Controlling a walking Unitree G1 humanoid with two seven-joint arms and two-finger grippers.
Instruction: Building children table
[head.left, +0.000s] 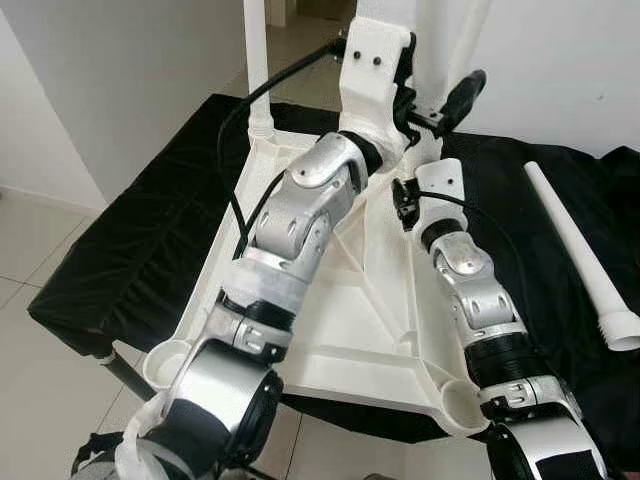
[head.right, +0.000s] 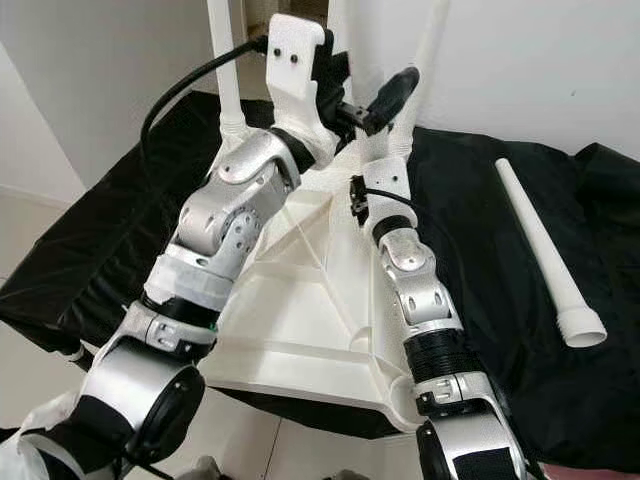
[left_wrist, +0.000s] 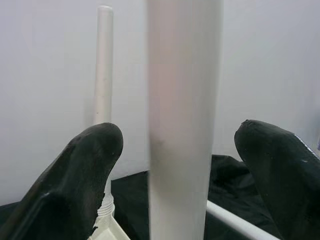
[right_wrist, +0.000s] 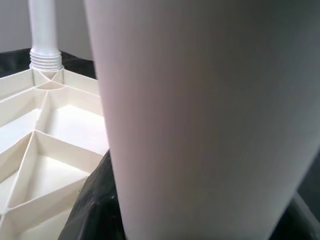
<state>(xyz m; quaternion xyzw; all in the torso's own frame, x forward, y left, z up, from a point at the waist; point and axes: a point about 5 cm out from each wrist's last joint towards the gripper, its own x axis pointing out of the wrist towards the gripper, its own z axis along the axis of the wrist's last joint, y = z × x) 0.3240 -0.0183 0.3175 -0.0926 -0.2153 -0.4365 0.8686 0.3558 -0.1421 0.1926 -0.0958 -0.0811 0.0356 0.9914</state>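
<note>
The white table top (head.left: 340, 355) lies upside down on a black cloth. One white leg (head.left: 256, 70) stands screwed into its far left corner. A second leg (head.right: 428, 60) rises, slightly tilted, from the far right corner. My left gripper (left_wrist: 177, 165) is raised beside a third leg, in front of that one, and open, its black fingers (left_wrist: 85, 175) standing clear on either side of the shaft. Lower down, near the leg's base, my right gripper (head.right: 392, 150) is shut on this third leg (right_wrist: 200, 115). A fourth leg (head.left: 580, 250) lies loose on the cloth to the right.
The black cloth (head.left: 140, 240) covers a low platform whose front left edge drops to a tiled floor. White walls stand close behind the table top. A doorway opens at the back.
</note>
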